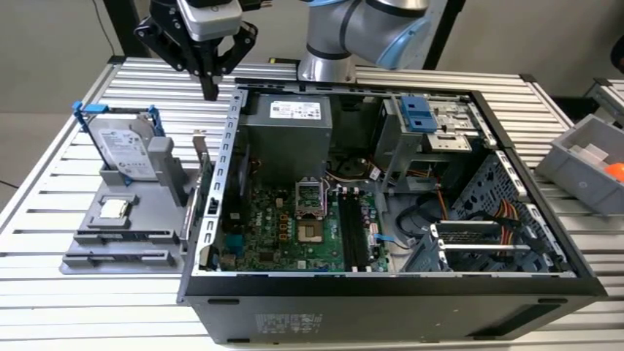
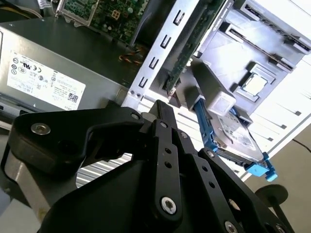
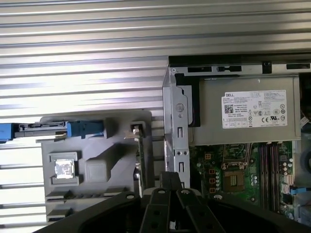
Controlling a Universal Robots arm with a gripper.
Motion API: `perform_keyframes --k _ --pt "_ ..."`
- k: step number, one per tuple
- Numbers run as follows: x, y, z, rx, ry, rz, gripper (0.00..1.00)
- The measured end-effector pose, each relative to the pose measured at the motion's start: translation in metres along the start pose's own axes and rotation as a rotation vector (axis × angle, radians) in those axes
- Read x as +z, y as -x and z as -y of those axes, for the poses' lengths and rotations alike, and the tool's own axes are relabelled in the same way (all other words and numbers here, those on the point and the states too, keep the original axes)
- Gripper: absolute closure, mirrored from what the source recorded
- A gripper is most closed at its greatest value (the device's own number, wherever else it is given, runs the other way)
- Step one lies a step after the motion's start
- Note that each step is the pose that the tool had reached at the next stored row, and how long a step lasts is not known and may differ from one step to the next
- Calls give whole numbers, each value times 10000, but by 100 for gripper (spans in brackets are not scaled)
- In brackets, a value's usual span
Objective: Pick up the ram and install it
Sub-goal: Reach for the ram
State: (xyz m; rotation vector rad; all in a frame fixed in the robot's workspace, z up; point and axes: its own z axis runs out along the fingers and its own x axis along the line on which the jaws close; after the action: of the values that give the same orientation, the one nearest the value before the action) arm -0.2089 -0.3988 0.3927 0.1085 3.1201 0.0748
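Case [image 1: 390, 307], black metal tower lying open-side-up on slatted metal table [image 1: 98, 314], nearest in the exterior view. Inside it are a green motherboard [image 1: 283, 234] with long black memory slots [image 1: 351, 230], bare, and behind them a grey boxy power supply [image 1: 288, 124]. At the exterior view's left sits a grey plastic fixture [image 1: 117, 245]. It holds a small square silver processor chip [image 1: 114, 208] and a silver hard drive in blue-handled frame [image 1: 127, 150]. The ram [image 1: 201, 164], a thin board stick, lies in the long, low holders at the fixture's front, with the case wall between it and the slots. Farthest back, the black gripper [image 1: 210, 93] hangs above the table, fingers pressed together, holding nothing, well apart from the ram.
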Motion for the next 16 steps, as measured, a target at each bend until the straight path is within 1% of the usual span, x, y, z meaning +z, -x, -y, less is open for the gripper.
perform_keyframes --k 16 --pt "-2 -127 9 0 0 -14 100"
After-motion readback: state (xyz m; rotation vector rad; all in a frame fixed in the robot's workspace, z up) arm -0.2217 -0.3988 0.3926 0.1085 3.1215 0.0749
